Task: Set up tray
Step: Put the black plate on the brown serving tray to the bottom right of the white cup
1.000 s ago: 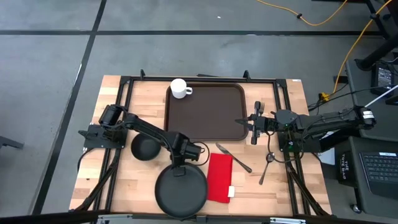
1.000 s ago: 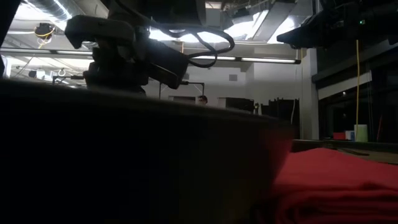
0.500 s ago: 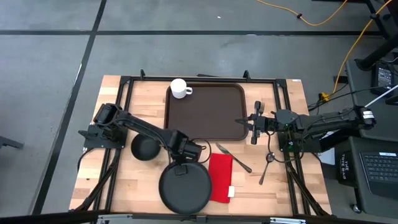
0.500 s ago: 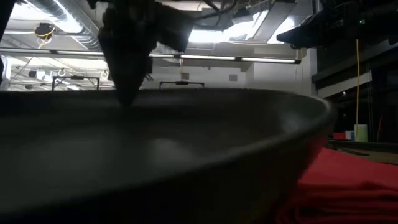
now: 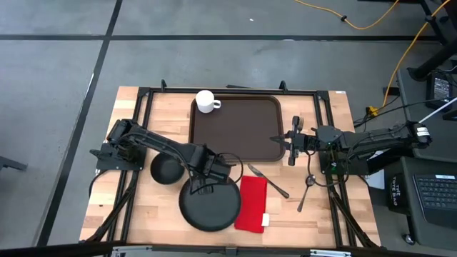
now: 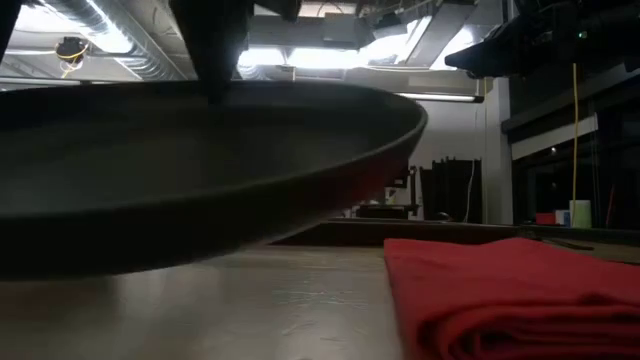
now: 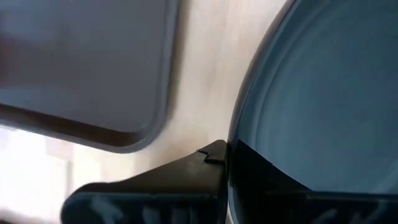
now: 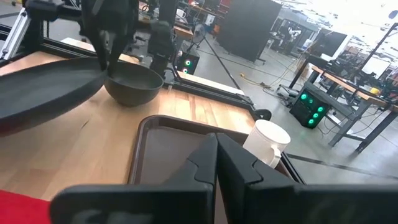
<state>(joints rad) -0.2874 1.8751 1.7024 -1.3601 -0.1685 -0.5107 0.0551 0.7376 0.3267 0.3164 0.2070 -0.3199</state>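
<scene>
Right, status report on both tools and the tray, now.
Left tool shut on round black plate, lifted off the table. Right tool shut, empty, at large dark brown rectangular tray edge. White mug on tray's corner.

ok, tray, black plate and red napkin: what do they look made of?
Tray: likely moulded plastic, dark brown and matte, going by its rounded corners and raised rim.
Black plate: could be melamine or glazed ceramic; smooth with a soft sheen, no telling which. Left gripper holds its rim.
Red napkin: woven cloth, soft rounded folds seen from table height.
</scene>
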